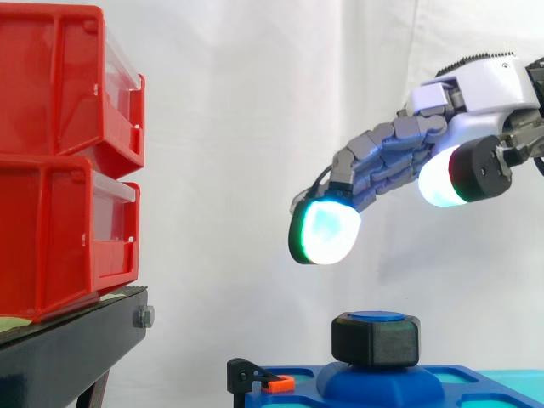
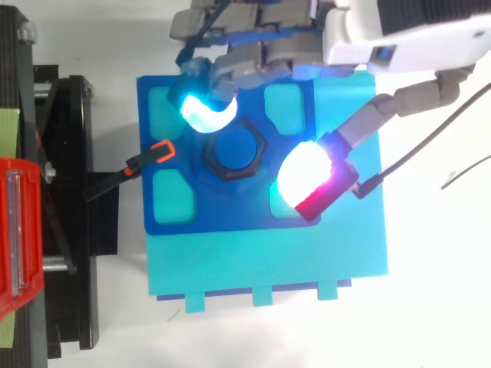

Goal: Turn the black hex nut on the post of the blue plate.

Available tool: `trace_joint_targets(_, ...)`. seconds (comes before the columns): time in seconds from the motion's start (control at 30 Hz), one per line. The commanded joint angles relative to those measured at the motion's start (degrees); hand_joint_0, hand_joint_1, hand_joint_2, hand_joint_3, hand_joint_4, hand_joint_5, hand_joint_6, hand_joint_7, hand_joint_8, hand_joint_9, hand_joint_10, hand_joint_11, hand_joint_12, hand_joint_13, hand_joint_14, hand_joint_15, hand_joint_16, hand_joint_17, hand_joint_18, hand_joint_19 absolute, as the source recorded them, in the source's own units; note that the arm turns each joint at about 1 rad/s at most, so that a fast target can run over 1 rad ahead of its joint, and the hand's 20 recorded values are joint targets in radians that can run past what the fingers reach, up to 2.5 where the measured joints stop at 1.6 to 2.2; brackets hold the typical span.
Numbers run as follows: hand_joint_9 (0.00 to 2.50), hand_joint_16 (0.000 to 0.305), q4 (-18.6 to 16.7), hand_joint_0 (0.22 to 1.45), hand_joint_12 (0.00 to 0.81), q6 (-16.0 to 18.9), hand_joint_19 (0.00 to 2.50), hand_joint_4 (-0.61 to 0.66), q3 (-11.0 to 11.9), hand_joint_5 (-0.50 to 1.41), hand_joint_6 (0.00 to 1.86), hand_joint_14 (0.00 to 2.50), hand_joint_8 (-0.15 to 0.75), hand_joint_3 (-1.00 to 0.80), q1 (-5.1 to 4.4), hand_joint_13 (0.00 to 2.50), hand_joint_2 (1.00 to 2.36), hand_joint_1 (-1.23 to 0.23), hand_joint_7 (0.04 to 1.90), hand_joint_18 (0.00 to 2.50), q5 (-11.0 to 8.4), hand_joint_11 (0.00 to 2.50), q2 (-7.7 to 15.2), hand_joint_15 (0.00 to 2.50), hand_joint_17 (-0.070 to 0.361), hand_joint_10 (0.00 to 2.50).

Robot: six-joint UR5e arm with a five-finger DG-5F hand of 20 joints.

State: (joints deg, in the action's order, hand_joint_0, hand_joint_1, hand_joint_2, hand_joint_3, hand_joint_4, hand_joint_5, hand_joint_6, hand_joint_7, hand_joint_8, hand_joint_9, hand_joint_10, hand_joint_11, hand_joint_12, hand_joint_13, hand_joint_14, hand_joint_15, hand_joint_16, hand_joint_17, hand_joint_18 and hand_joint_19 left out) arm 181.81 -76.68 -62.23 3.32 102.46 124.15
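The black hex nut (image 1: 376, 338) sits on the blue post of the blue plate (image 1: 357, 382), low in the side view. From above, the nut (image 2: 230, 173) rings the round post at the plate's (image 2: 230, 211) middle. My hand (image 1: 476, 85) comes in from the right and hangs above the nut without touching it. Its fingers reach out and slope down, and a cyan-white fingertip (image 1: 327, 231) hovers up and left of the nut. The thumb pad (image 2: 303, 175) glows white and red to the nut's right. The hand is open and holds nothing.
Two red bins (image 1: 59, 161) are stacked on a black stand (image 1: 68, 348) at the left. A black clamp with an orange tip (image 2: 157, 153) grips the plate's left edge. The plate rests on a cyan base (image 2: 268, 264).
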Motion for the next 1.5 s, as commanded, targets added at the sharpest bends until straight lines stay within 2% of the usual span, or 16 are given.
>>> trace_joint_targets(0.0,0.27,0.058,-0.9,0.48,0.346,0.0,0.12,0.17,0.1,-0.20,0.50,0.00,0.226,-0.50,-1.56,0.32,1.00,-0.39,0.79,0.12,-1.74,0.00,0.1,0.06,0.130,0.00)
trace_joint_targets(0.03,0.27,0.058,-1.5,0.48,0.346,0.0,0.12,0.17,0.2,-0.20,0.50,0.00,0.226,-0.50,-3.32,0.32,1.00,-0.39,0.79,0.12,-2.79,0.00,0.2,0.06,0.130,0.00)
trace_joint_targets(0.07,0.27,0.058,-1.6,0.48,0.346,0.1,0.11,0.17,0.1,-0.20,0.50,0.00,0.226,-0.50,-3.85,0.32,1.00,-0.38,0.79,0.12,-3.41,0.00,0.2,0.06,0.130,0.00)
trace_joint_targets(0.13,0.27,0.058,-1.9,0.48,0.346,0.1,0.11,0.17,0.1,-0.20,0.50,0.00,0.226,-0.50,-4.99,0.32,1.00,-0.38,0.79,0.12,-6.75,0.00,0.3,0.06,0.130,0.00)
trace_joint_targets(0.23,0.27,0.058,-2.0,0.48,0.346,0.1,0.11,0.17,0.1,-0.20,0.50,0.00,0.226,-0.50,-6.13,0.32,1.00,-0.38,0.79,0.12,-8.42,0.00,0.3,0.06,0.130,0.00)
trace_joint_targets(0.3,0.27,0.058,-2.0,0.48,0.346,0.3,0.11,0.17,0.1,-0.20,0.50,0.00,0.224,-0.50,-7.01,0.32,1.00,-0.38,0.79,0.12,-8.86,0.00,0.7,0.06,0.130,0.00)
trace_joint_targets(0.6,0.27,0.058,-2.9,0.48,0.346,2.6,0.12,0.17,0.1,-0.20,0.50,0.00,0.224,-0.50,-8.86,0.32,1.00,-0.38,0.79,0.12,-9.91,0.00,1.9,0.06,0.130,0.00)
trace_joint_targets(0.77,0.27,0.058,-2.2,0.48,0.346,2.6,0.12,0.17,0.1,-0.19,0.50,0.00,0.224,-0.50,-9.03,0.32,1.00,-0.38,0.79,0.12,-10.26,0.00,1.9,0.06,0.129,0.00)
trace_joint_targets(0.87,0.27,0.058,-0.8,0.48,0.346,2.5,0.12,0.17,0.1,-0.19,0.50,0.00,0.224,-0.50,-8.77,0.32,1.00,-0.38,0.79,0.12,-10.09,0.00,1.9,0.05,0.130,0.00)
trace_joint_targets(1.2,0.27,0.058,1.3,0.48,0.346,1.3,0.12,0.17,0.1,-0.19,0.50,0.00,0.224,-0.50,-7.19,0.32,1.00,-0.38,0.79,0.13,-8.68,0.00,1.9,0.06,0.130,0.00)
trace_joint_targets(1.23,0.27,0.058,1.4,0.48,0.346,0.9,0.12,0.17,0.1,-0.19,0.50,0.00,0.225,-0.50,-6.75,0.32,1.00,-0.38,0.79,0.13,-8.24,0.00,1.8,0.05,0.130,0.00)
trace_joint_targets(1.47,0.27,0.057,1.2,0.48,0.346,0.4,0.12,0.17,0.1,-0.19,0.50,0.00,0.224,-0.50,-5.69,0.32,1.00,-0.38,0.78,0.13,-7.19,0.00,1.9,0.06,0.129,0.00)
